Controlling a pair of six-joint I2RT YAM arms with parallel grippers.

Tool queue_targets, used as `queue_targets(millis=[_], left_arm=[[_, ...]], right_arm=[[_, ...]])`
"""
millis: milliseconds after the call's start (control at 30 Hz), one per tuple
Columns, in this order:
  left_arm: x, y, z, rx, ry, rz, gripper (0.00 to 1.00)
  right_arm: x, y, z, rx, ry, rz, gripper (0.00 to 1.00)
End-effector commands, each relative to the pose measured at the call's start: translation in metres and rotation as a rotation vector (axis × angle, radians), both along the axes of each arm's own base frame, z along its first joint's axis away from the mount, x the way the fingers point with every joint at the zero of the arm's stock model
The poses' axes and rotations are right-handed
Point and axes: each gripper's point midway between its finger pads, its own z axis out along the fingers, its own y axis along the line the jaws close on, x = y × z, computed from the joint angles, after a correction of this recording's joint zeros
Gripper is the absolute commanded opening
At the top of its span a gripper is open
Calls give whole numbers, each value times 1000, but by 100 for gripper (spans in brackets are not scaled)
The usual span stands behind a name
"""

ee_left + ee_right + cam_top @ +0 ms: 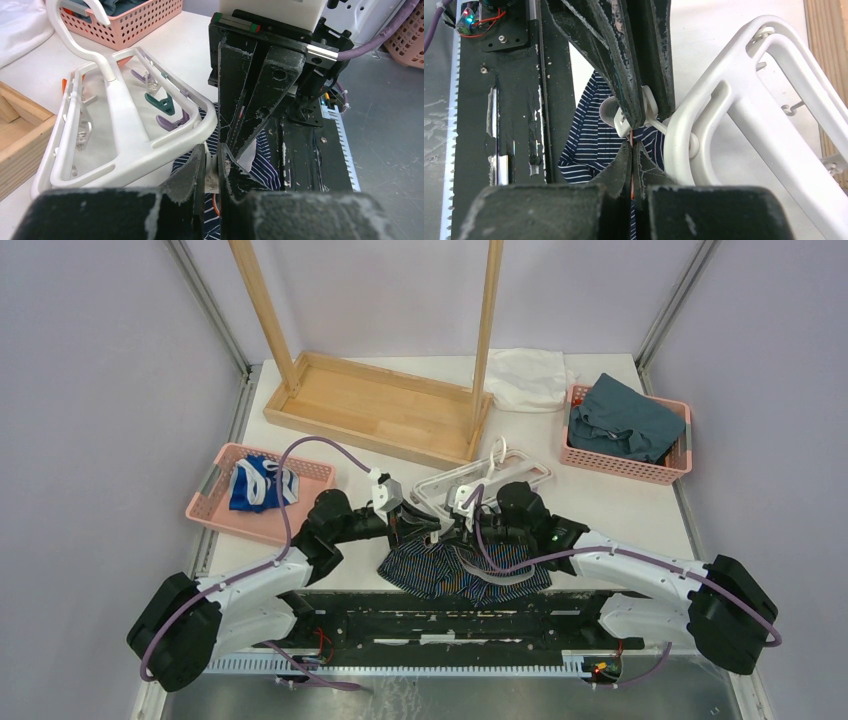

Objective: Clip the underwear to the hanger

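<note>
Where my two claws meet, at lower centre of the top view, the underwear [455, 570] lies crumpled on the table [620, 510], directly beneath both sets of fingertips. My left claw [212, 156] stands narrow, pinching a white clip [214, 175] at the near corner of the hanger [125, 125]. My right claw [632, 150] is fully closed on a thin orange strip at the edge of the underwear. In the right wrist view the pinstriped cloth spreads to the left of its fingertips. The claws face tip to tip, nearly touching.

Clearances: in the top view the hanger is held up at a tilt just above the underwear, its corner at the cloth's edge. The wooden rack [380, 405] stands at upper centre. The left pink basket [255, 527], which holds a blue-and-white garment [258, 483], and the right pink basket [620, 468], which holds teal cloth [625, 420], sit well apart from the claws. Open table surface shows to the right of the hanger. A black base plate [450, 615] borders the underwear below.

Visibility limits: my fingers hide the clip's mouth, so I cannot tell whether cloth sits inside it. Both wrist views cut off part of the hanger.
</note>
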Motion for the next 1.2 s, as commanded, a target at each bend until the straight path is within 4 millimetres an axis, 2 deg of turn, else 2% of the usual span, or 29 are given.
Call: queue_targets(millis=[0,167,400,700,1167], left_arm=[[-5,-5,23,-65,-37,-37,3],[-5,-5,22,-63,-37,-39,3],[-7,-5,27,-73,-48,-48,3],[-10,-6,25,-72,-32,-72,3],[-9,-7,15,-51,-16,-72,3]], right_arm=[[0,5,12,15,-38,42,1],[0,4,12,11,-41,45,1],[-11,9,13,14,-21,123,1],[-1,14,23,17,-63,111,1],[6,4,34,37,-108,43,0]])
